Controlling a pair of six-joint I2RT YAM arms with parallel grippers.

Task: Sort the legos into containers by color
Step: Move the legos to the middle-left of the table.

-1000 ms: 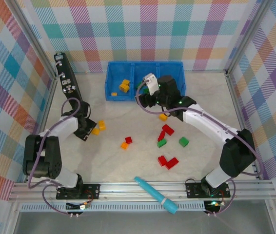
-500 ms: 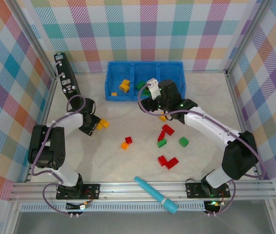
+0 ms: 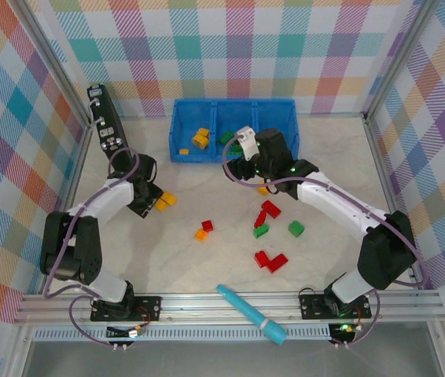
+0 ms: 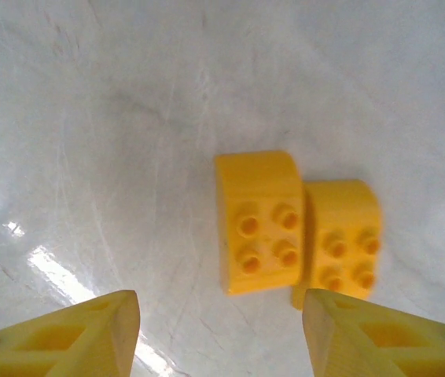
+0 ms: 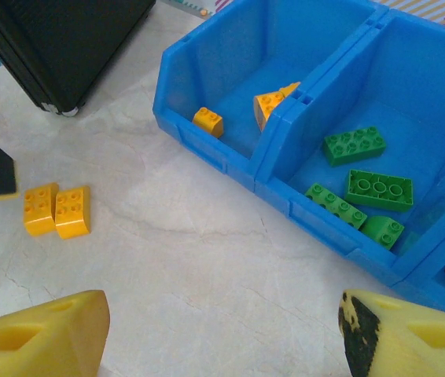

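Note:
Two yellow legos lie side by side on the table, just ahead of my left gripper. It is open, with nothing between its fingers. From above, that left gripper sits at the left of the pair. My right gripper is open and empty over bare table in front of the blue containers. The left compartment holds yellow legos, the middle one green legos. Loose red, green and orange legos lie mid-table.
A teal stick lies at the front edge. A black device leans along the left rail, also seen as the black device beside the bin. Metal frame rails bound the table. An orange lego sits under the right arm.
The left gripper has shifted up toward the yellow pair and its jaws have narrowed a little. The right gripper has barely moved at the front of the bin.

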